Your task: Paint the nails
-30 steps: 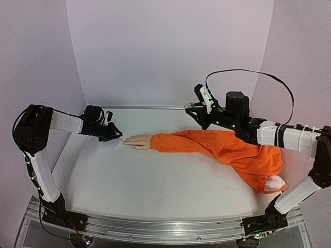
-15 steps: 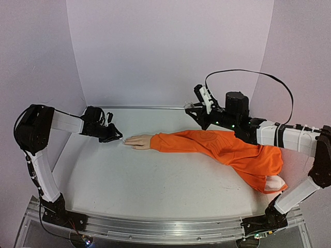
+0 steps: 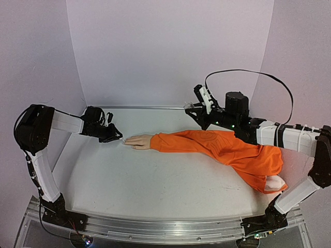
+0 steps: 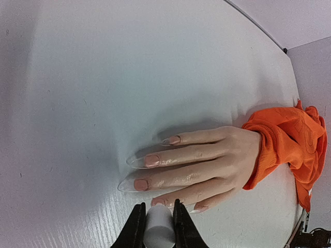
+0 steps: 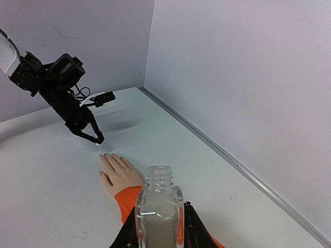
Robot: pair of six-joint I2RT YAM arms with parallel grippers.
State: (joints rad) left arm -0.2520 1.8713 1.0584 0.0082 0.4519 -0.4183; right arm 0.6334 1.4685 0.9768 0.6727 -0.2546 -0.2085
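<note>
The pale mannequin hand (image 3: 138, 140) lies flat, sticking out of the orange sleeve (image 3: 207, 142), fingers pointing left. Its nails (image 4: 151, 160) show pinkish with long clear tips in the left wrist view. My left gripper (image 3: 118, 138) is shut on a white cylindrical brush handle (image 4: 158, 230), held right at the fingertips, over the nail nearest the camera (image 4: 158, 202). My right gripper (image 3: 194, 109) is shut on a small clear bottle (image 5: 159, 212) with an open neck, raised above the sleeve at the back.
White walls close in the table at the back and both sides, with a metal strip (image 5: 227, 157) along the back edge. The sleeve bunches into a heap (image 3: 264, 170) at the right, under my right arm.
</note>
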